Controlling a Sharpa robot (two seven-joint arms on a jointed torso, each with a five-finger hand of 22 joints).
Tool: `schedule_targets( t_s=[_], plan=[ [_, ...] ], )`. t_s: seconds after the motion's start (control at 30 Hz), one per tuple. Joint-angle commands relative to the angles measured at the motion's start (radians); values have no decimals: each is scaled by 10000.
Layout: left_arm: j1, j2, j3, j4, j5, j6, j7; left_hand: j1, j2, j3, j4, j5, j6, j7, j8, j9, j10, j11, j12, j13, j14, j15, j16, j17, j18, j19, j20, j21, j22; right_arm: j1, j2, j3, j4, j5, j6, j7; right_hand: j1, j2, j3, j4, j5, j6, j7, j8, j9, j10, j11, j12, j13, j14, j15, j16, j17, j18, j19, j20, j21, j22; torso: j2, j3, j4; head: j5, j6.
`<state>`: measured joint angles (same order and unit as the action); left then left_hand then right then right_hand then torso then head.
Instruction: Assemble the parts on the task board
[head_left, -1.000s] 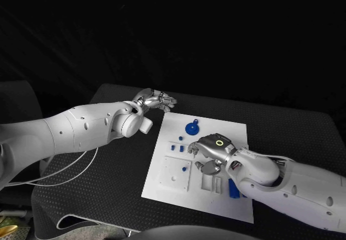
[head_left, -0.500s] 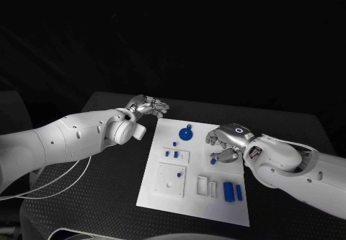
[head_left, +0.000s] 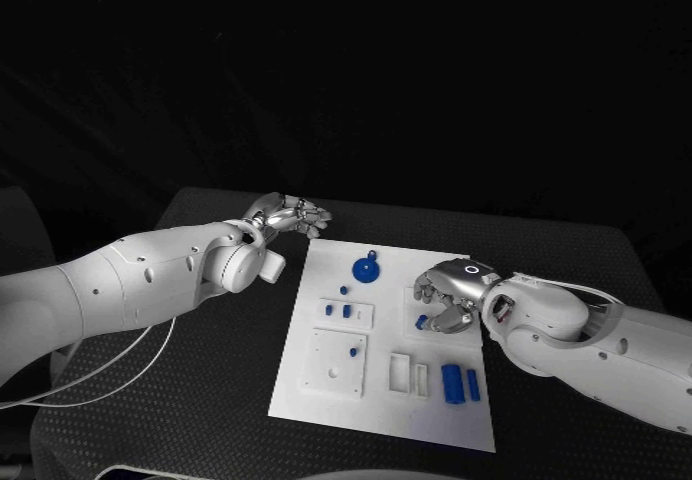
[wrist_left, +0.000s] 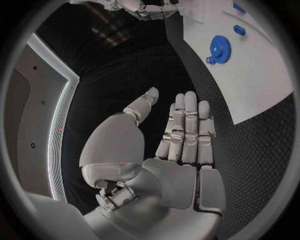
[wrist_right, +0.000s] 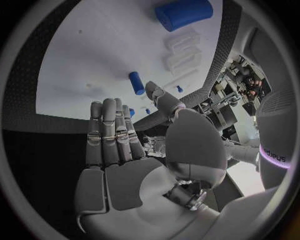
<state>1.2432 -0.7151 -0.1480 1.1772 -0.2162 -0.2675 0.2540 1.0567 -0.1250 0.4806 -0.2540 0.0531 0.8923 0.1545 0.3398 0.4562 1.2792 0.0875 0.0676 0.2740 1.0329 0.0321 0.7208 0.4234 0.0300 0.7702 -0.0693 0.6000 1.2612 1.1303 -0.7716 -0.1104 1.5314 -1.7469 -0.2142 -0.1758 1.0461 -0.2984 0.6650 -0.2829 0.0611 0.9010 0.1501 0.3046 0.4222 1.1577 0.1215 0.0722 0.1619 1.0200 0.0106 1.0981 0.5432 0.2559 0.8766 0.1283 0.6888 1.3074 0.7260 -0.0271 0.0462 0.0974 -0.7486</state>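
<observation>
The white task board (head_left: 378, 400) lies in the middle of the black table. On it are a blue gear (head_left: 365, 268), two small blue pegs (head_left: 338, 311) in a raised plate, and two blue cylinders (head_left: 462, 384) near the front right. A short blue peg (head_left: 423, 322) lies just below my right hand (head_left: 450, 292), which hovers over the board's right side and holds nothing. In the right wrist view its thumb tip shows beside the peg (wrist_right: 136, 82). My left hand (head_left: 290, 214) is off the board's far left corner, fingers (wrist_left: 186, 125) flat, holding nothing.
A white plate with holes (head_left: 336, 364) and a slotted white block (head_left: 410, 376) sit on the board's front half. A white cable (head_left: 130, 365) trails over the table at the left. The left wrist view shows the gear (wrist_left: 220, 48) and the board's corner (wrist_left: 250, 95).
The camera has shifted. My right hand has drawn from the board's middle toward its right edge, and the short blue peg now shows beside it. My left hand stays by the far left corner.
</observation>
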Motion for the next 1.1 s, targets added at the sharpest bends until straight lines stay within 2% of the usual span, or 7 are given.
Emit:
schedule_targets(
  t_s=[0.03,0.17,0.4,0.63,0.87,1.0,1.1],
  plan=[
    [-1,28,6,4,74,158,134,-6,109,6,55,56,-66,17,-7,-1,-41,-19,27,9,89,-7,-50,11,9,68,19,-58,15,-36,26,-31,-59,65,497,14,31,-11,3,34,-52,-70,12,-23,-18,-87,3,8,-11,-45,19,26,13,59,-52,-5,-37,104,10,-8,35,-35,-52],
    [-1,18,5,6,75,161,135,-5,110,6,55,56,-67,17,-7,-1,-41,-19,27,9,89,-7,-53,15,9,70,19,-60,17,-99,71,-86,-108,113,609,70,176,-3,144,124,-84,-6,-15,30,-10,-27,-19,59,-8,-38,1,40,13,59,-22,-8,-51,105,10,-10,30,-20,-68],
    [-1,16,5,11,75,169,135,-6,113,5,56,56,-68,17,-6,-1,-42,-19,26,10,90,-8,-57,21,9,71,19,-62,19,-193,184,-99,-184,133,582,104,595,47,711,481,-129,202,-107,195,45,278,-123,238,50,50,-95,92,19,59,107,-42,-33,119,9,-9,12,10,-93],
    [-2,16,5,16,78,181,124,-14,120,3,64,55,-69,18,-6,-1,-42,-18,26,10,92,-7,-63,29,8,75,20,-66,22,-194,236,-100,-163,106,593,78,729,116,1116,953,-128,334,-40,303,85,473,-169,328,73,113,-134,84,-3,59,159,-59,-29,131,6,-14,14,1,-134],
    [-2,5,5,26,78,190,114,-25,127,0,74,55,-71,19,-5,-1,-44,-17,26,10,94,-6,-72,40,7,77,20,-72,26,-196,243,-100,-134,31,473,54,892,451,1530,1387,-128,702,-171,525,170,905,-329,536,154,203,-274,98,-15,59,259,-102,10,150,6,-14,10,-1,-202],
    [-2,9,5,21,78,190,112,-31,133,-1,80,56,-72,19,-5,-1,-44,-17,26,11,94,-6,-77,46,7,79,20,-75,29,-200,253,-100,-112,-129,294,-27,1002,619,1721,1450,-128,888,-257,630,215,1108,-410,631,197,272,-347,125,-9,59,325,-139,36,155,5,-9,12,27,-212],
    [-2,9,5,17,78,198,106,-34,137,-1,84,56,-72,19,-4,-1,-44,-17,25,11,94,-6,-80,50,6,80,20,-77,30,-203,251,-100,-97,-279,153,-69,1206,847,1977,1384,-128,1167,-378,792,298,1416,-533,786,278,384,-454,193,21,59,427,-194,80,158,2,-10,17,35,-203]
  ],
)
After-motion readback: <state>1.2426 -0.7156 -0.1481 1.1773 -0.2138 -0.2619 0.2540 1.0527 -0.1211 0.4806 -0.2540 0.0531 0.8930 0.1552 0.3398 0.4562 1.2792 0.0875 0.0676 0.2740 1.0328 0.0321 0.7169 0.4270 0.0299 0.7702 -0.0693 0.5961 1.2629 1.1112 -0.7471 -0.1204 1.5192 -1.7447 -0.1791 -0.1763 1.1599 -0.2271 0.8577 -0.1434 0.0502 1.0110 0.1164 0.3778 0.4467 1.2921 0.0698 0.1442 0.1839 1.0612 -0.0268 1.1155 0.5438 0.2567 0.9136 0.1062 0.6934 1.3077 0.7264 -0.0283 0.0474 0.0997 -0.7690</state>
